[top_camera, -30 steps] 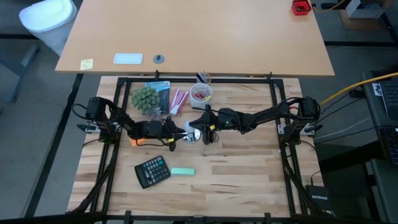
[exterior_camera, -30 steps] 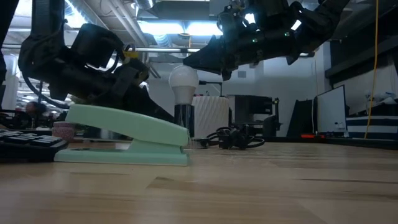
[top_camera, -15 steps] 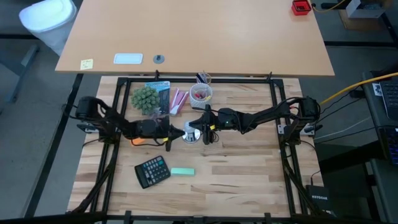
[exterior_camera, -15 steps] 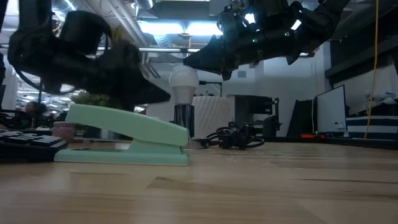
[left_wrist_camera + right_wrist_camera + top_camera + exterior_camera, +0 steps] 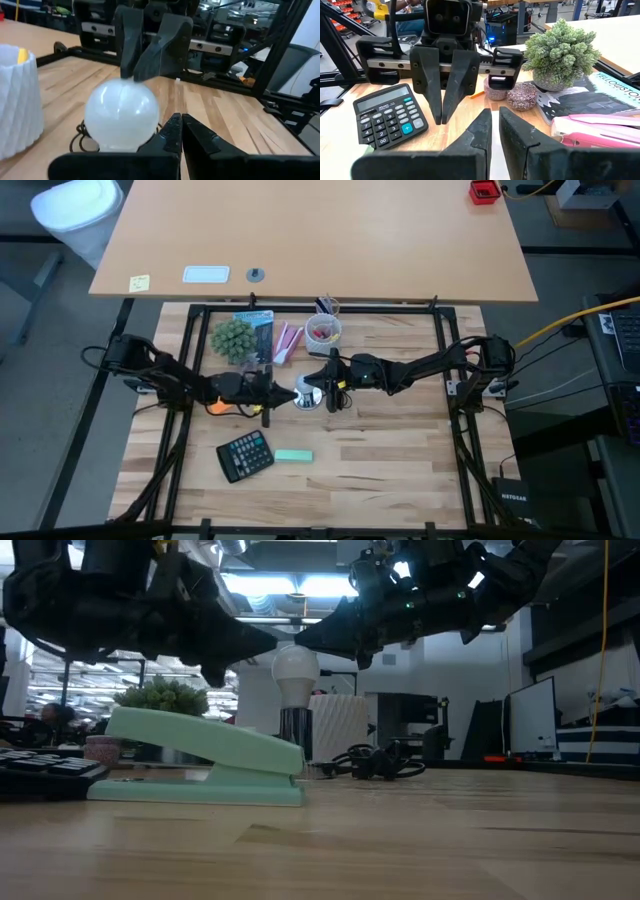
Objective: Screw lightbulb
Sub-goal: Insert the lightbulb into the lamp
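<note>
The lightbulb [image 5: 296, 667] is seen upright in a dark socket [image 5: 296, 727], which stands on a shiny round base [image 5: 309, 397] near the middle of the counter [image 5: 380, 460]. It is held by neither arm.

The left gripper [image 5: 283, 394] is stretched toward the bulb from one side, and the right gripper [image 5: 318, 387] is brought in from the other, so the two tips face each other above the bulb. In the low view both sets of fingers hang just over the bulb's crown; whether either touches the glass cannot be told from here.

In the left wrist view the left fingers [image 5: 172, 131] are drawn nearly together, with only a thin slit left, and the bulb is seen just beside them, not between them. In the right wrist view the right fingers [image 5: 481, 129] are likewise set narrow with nothing held. This pinched setting is probably chosen so that the tips can be slid in beside the bulb before being opened round it.

A calculator [image 5: 245, 455], a green stapler [image 5: 293, 456] and a small potted plant [image 5: 232, 337] are left well apart from the bulb.
</note>
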Robot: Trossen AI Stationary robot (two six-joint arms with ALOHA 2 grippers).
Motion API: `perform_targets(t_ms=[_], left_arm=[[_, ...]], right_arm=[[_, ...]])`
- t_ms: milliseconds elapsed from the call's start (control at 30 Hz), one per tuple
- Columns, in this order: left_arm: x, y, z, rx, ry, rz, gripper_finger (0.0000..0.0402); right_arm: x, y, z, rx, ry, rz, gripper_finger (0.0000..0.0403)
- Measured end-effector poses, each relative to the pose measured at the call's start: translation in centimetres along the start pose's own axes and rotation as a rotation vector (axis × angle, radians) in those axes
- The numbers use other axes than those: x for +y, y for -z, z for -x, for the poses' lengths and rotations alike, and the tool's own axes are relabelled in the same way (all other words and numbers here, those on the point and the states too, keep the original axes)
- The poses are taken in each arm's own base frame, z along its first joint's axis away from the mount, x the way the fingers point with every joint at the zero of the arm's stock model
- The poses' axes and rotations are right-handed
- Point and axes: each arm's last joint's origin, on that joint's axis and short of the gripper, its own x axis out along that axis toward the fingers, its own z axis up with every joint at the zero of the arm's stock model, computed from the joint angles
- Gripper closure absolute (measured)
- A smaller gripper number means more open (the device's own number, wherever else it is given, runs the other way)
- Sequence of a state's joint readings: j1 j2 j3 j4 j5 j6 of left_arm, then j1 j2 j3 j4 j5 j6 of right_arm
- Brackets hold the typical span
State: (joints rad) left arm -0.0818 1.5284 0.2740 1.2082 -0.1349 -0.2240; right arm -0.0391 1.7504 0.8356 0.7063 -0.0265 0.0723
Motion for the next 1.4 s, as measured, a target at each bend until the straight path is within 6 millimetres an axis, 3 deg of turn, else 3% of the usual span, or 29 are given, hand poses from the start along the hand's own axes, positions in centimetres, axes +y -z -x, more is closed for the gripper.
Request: perform_targets(t_ms=[1000,1400], left_arm=[[0.5,0.1,-0.5,0.03,-0.197,-0.059,0.0401],[1.0,0.6,-0.4,0.052,-0.32,-0.079,0.0401]], right_arm=[[0.0,0.1,0.0,0.008,-0.009,0.0,0.0363],[0.4,0.3,0.0,0.033,-0.124,-0.001,0.0363]])
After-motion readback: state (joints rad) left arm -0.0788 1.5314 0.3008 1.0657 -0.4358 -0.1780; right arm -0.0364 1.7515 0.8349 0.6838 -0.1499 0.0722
